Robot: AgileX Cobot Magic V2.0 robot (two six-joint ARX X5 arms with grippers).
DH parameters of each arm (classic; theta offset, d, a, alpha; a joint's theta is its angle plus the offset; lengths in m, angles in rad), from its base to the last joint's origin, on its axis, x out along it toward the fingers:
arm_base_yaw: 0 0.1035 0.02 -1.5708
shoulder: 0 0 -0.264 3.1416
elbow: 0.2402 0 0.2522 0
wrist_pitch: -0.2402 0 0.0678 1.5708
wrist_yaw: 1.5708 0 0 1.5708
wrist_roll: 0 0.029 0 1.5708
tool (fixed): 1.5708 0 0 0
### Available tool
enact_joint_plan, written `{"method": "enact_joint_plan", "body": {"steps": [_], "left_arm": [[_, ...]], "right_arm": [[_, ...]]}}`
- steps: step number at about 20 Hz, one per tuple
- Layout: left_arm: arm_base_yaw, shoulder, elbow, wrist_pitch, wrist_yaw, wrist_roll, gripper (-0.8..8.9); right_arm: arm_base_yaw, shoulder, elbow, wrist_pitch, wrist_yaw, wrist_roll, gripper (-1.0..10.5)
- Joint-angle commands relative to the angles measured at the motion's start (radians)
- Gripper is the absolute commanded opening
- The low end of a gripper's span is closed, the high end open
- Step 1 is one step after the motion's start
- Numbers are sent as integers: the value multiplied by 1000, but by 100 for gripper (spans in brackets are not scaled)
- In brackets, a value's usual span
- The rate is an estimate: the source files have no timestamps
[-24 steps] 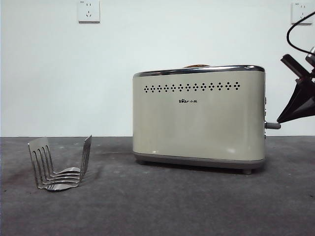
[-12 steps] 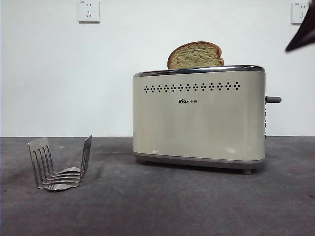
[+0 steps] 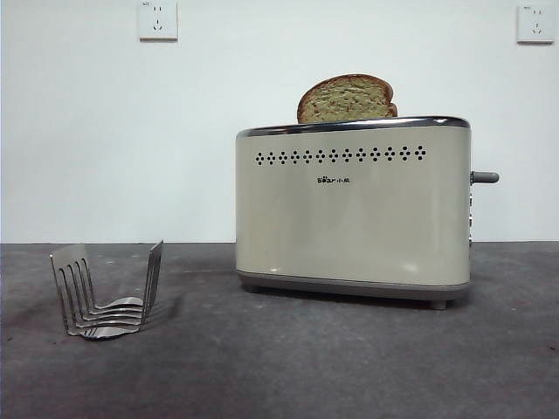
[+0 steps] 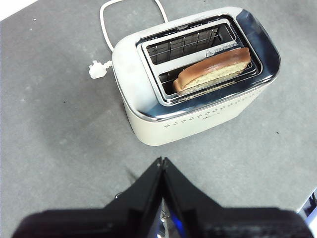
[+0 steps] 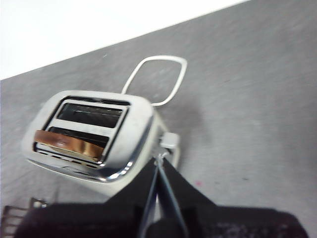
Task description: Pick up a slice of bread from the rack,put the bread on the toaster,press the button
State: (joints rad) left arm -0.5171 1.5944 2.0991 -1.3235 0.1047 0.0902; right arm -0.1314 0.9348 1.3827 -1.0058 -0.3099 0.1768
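The slice of bread [image 3: 347,99] stands upright in the cream toaster [image 3: 353,209], its rounded brown top sticking out above the chrome rim. In the left wrist view the slice of bread [image 4: 214,70] sits in the slot on the toaster's [image 4: 148,114] vent-hole side. The grey lever [image 3: 485,177] on the toaster's right end is up. The metal rack [image 3: 106,293] stands bare at the left. My left gripper [image 4: 162,161] hovers high, shut on nothing. My right gripper [image 5: 158,159] is shut too, above the lever [image 5: 168,140]. Neither arm shows in the front view.
A white power cord [image 4: 130,11] with its plug [image 4: 97,70] lies on the grey table behind the toaster; the right wrist view shows the cord [image 5: 163,79] as a loop. Two wall sockets [image 3: 157,19] sit high on the white wall.
A second ago a gripper held the lever down and the bread sat low in the slot. The lever and bread then rose, and that arm lifted out of the front view.
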Motion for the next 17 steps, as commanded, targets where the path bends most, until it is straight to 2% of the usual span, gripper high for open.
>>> {"method": "enact_joint_plan", "body": {"steps": [1,11,17], "left_arm": [[3,-20,-5,3,4,-36,-7],[3,-47,-5,3,3,-42,-3],[3,-46,-5,3,3,-42,-3]], "right_arm": [[1,-49,11,-48,35,-27,-1],[1,-79,29,-240,116,-27,0],[1,-17,29,-309,121,-27,0]]}}
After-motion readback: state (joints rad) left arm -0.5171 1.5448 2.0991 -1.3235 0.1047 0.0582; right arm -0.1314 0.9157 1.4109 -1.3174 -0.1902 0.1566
